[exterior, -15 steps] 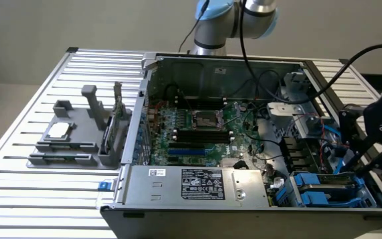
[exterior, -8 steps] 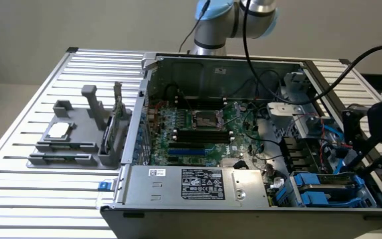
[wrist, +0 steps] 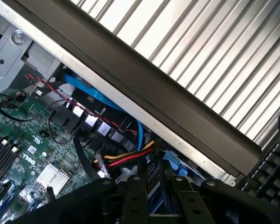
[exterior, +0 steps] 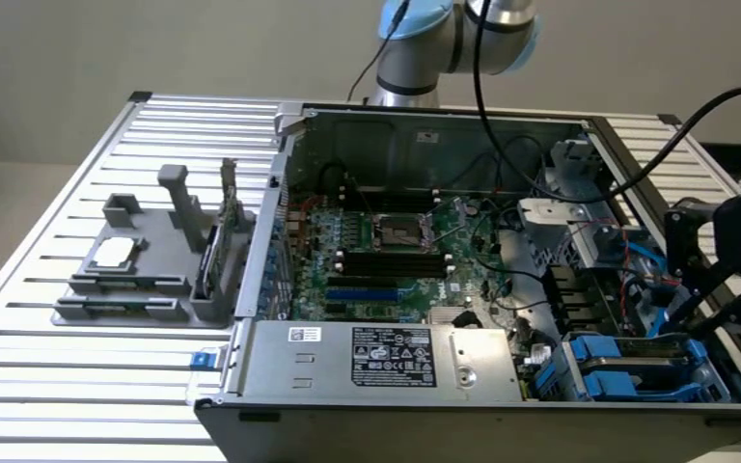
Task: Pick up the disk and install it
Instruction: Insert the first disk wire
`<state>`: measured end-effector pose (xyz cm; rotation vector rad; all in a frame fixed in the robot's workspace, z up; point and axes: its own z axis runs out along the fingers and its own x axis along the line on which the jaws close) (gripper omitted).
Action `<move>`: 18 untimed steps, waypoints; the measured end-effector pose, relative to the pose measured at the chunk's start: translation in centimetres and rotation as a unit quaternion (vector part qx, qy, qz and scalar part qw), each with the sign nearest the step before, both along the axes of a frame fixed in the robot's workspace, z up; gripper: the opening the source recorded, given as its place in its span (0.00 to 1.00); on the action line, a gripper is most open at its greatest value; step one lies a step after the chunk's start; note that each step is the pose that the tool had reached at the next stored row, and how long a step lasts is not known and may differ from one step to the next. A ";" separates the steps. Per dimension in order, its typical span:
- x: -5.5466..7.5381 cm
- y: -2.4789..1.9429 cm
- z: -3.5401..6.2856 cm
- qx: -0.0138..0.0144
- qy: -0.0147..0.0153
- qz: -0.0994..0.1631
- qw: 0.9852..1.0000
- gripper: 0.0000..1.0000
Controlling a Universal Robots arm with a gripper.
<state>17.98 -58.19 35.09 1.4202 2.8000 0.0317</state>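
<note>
Over at the exterior view's right, down in the near corner of the open dark-grey metal computer case, sits the disk, a flat drive framed by a blue plastic carrier. It lies low in the drive bay there, so I'd say the pickup is done and the install is mostly there, though whether it's fully seated I honestly can't tell. My black gripper hangs right at its edge, with my arm leaning in over the case's side wall and the wrist tipped downward.

From the wrist view, my gripper points into that same corner. The disk shows as blue plastic right under it, and a bundle of red and yellow cables runs just beside. Clamped on it or only around it? Can't tell. The green motherboard lies off to one side, well apart.
</note>
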 end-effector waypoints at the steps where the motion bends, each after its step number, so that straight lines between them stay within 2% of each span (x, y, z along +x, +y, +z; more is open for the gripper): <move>1: 0.1 -0.02 -0.01 0.000 0.000 -0.001 1.000 0.26; 10: 0.2 -0.15 -0.39 0.002 0.001 -0.020 1.000 0.26; 16: 0.2 -0.16 -0.72 0.004 0.005 -0.036 0.999 0.26; 18: 0.3 -0.16 -0.80 0.006 0.005 -0.037 0.999 0.26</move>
